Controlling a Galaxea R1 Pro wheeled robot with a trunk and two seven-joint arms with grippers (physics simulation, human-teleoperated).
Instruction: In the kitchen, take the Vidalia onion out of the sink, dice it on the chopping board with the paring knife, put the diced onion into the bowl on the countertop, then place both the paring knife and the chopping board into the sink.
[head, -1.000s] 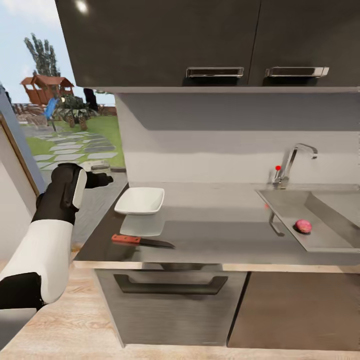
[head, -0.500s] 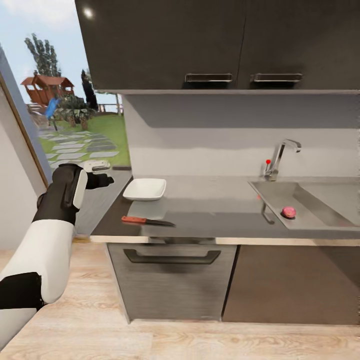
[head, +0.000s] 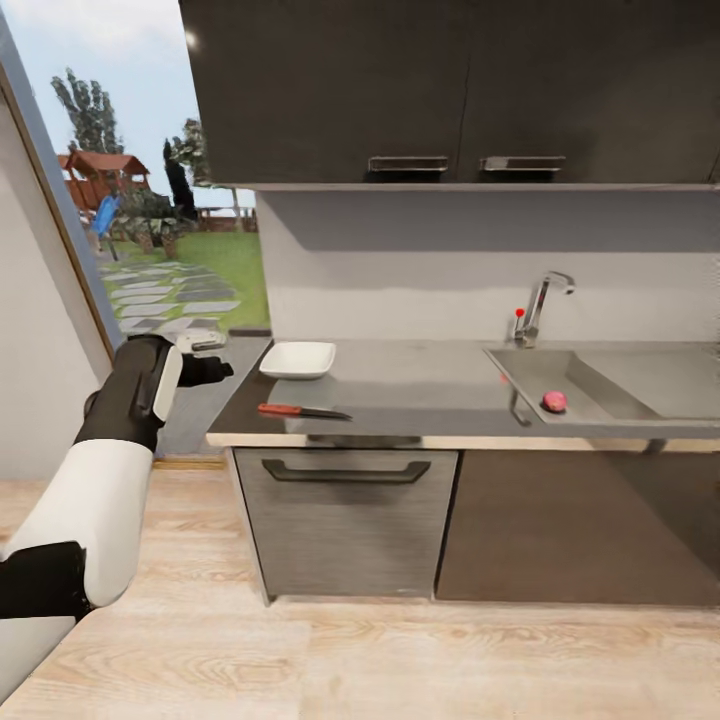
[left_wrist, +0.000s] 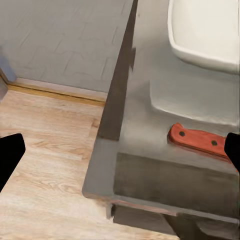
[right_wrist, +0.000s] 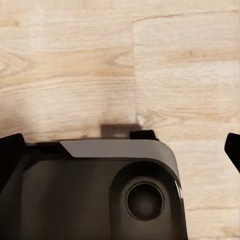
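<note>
Head view: the dark grey worktop (head: 420, 385) runs under dark wall cabinets (head: 450, 90). Near its left end sits the white bowl (head: 297, 359), and just in front of it lies the paring knife (head: 302, 411), red handle to the left, dark blade pointing right. Well apart to the right, a pink-red onion (head: 554, 401) rests in the steel sink (head: 600, 375), below the tap (head: 538, 308). The left arm (head: 110, 450) is raised beside the worktop's left end, its gripper (head: 205, 345) off the edge; from here I cannot tell how the jaws stand.

Left wrist view: dark fingertips (left_wrist: 10, 155) sit far apart at either border, so the jaws are released and hold nothing. Between them lie the worktop corner, the knife's handle and part of the bowl.

Right wrist view: black fingertips (right_wrist: 10, 150) are likewise spread wide and empty, above the robot's dark base (right_wrist: 100, 195) and the wooden floor (right_wrist: 120, 60).
</note>
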